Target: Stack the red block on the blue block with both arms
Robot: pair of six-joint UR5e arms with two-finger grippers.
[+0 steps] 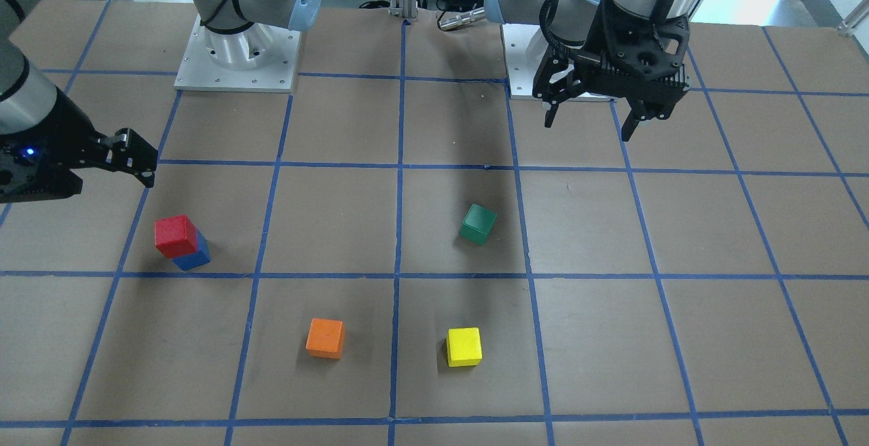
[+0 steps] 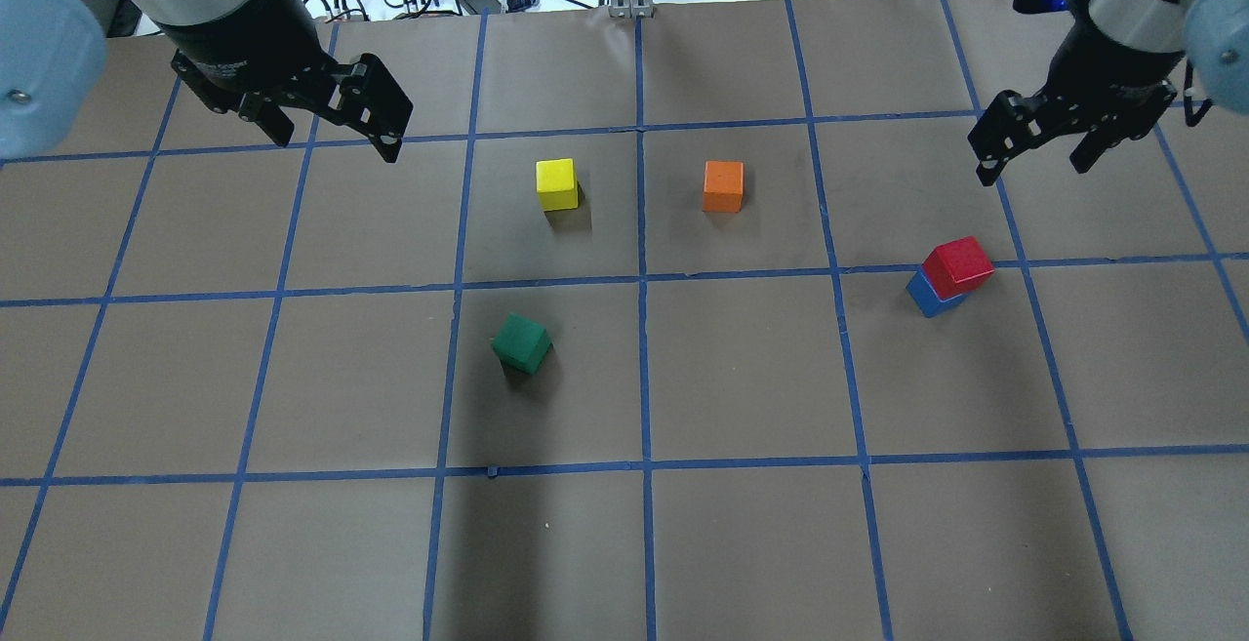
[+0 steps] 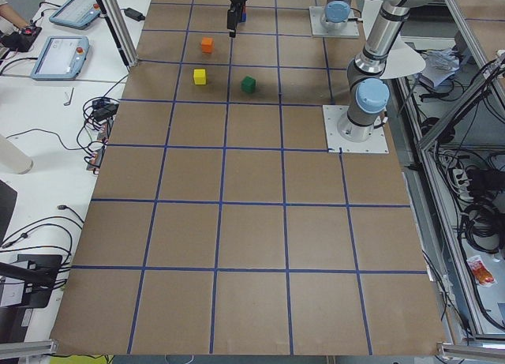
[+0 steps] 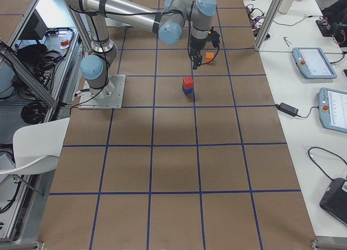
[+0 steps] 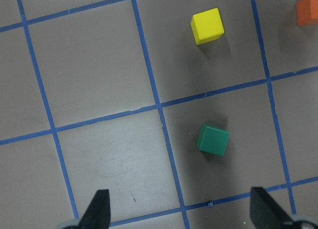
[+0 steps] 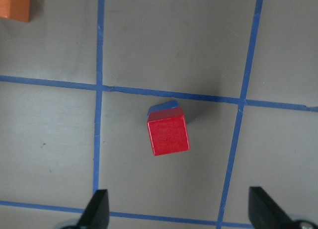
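Noted red block (image 2: pixel 959 263) resting slightly askew on blue block (image 2: pixel 930 300), so stack judged done; right gripper (image 2: pixel 1034 161) hung clear at its 1 o'clock in overhead view, jaws spread, empty; left gripper (image 2: pixel 337 143) likewise spread, well apart at 9 o'clock, probably keeping out of the way

Shows plain brown across the counter (image 1: pixel 679 337), ruled into squares by a blue tape grid (image 1: pixel 398 229). Reads matte red on the red block (image 1: pixel 178 234), blue on the blue block (image 1: pixel 197 257), dark green on the green block (image 1: pixel 478 223), orange on the orange block (image 1: pixel 325 337), bright yellow on the yellow block (image 1: pixel 464 346). Runs black over the left claw (image 1: pixel 587 130) and right claw (image 2: pixel 1032 171); silver-grey with light-blue joint caps on the right arm (image 4: pixel 119 8).
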